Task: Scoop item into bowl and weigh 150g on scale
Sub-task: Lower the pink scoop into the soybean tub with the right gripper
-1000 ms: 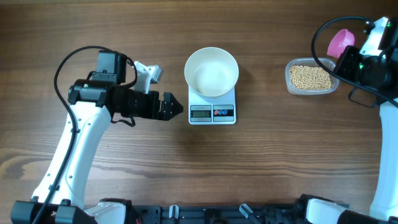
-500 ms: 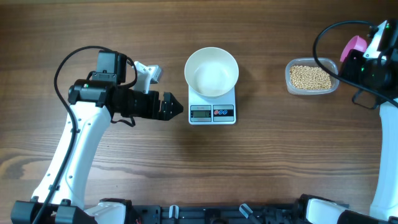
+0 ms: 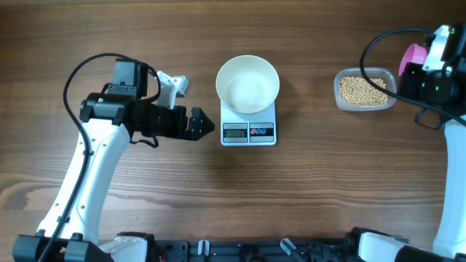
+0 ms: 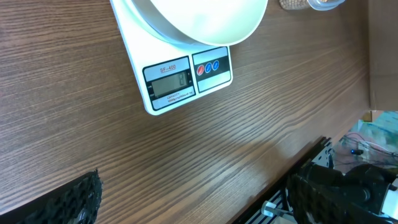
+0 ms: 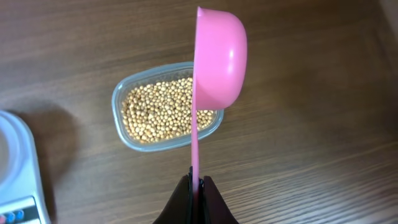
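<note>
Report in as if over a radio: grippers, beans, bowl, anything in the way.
Left gripper open, beside scale. Right gripper shut on pink scoop near tub. Beans in tub, bowl on scale empty. Nothing between them.

Bare table (image 3: 309, 87) stretches between the tub (image 3: 337, 89) and the bowl (image 3: 219, 84) on the scale (image 3: 248, 140); my left gripper (image 3: 210, 126) sits near the scale's left side.

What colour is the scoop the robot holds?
The scoop is pink, clearest in the right wrist view.

Wood-grain desk (image 3: 306, 196): bears white scale (image 3: 248, 132) at centre; clear tub (image 3: 338, 93) well apart to the right.
</note>
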{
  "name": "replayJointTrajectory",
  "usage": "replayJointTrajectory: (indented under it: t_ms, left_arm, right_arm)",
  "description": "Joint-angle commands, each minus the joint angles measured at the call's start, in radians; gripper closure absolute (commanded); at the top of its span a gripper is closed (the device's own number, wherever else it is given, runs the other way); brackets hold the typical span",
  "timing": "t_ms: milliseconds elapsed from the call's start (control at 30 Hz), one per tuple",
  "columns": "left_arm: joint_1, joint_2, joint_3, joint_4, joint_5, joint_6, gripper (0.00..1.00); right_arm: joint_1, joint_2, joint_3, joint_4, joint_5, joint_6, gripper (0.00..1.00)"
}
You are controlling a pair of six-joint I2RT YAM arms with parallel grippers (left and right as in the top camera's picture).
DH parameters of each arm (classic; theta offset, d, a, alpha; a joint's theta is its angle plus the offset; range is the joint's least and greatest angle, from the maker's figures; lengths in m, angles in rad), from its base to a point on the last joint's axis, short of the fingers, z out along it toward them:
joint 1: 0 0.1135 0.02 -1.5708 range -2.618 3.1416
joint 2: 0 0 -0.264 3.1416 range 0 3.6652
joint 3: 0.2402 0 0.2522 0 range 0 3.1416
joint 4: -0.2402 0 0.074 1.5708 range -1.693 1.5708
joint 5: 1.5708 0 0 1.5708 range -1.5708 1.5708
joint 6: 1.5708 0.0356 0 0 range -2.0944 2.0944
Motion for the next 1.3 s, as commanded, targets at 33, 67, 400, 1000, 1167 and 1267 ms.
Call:
replayJointTrajectory:
  t_ms: [33, 67, 400, 1000, 1167, 1267]
  left_arm:
    - [0.004, 0.000, -0.011, 0.002, 0.019, 0.024, 0.00]
    - [0.004, 0.000, -0.011, 0.002, 0.019, 0.023, 0.00]
    - [0.004, 0.000, -0.011, 0.002, 0.019, 0.023, 0.00]
    - [0.004, 0.000, -0.011, 0.002, 0.019, 0.023, 0.00]
    - [0.004, 0.000, -0.011, 0.002, 0.019, 0.023, 0.00]
    - [0.004, 0.000, -0.011, 0.002, 0.019, 0.023, 0.00]
  right_arm:
    - [-0.002, 0.029, -0.032, 0.002, -0.108, -0.191, 0.96]
    - [-0.002, 0.037, -0.037, 0.003, -0.108, -0.198, 0.96]
    - [-0.002, 0.053, -0.071, 0.028, -0.091, -0.276, 0.96]
    - [-0.002, 0.084, -0.155, 0.120, -0.110, -0.289, 0.95]
    - [-0.002, 0.085, -0.179, 0.151, -0.152, -0.289, 0.96]
    - [-0.002, 0.087, -0.180, 0.177, -0.145, -0.290, 0.95]
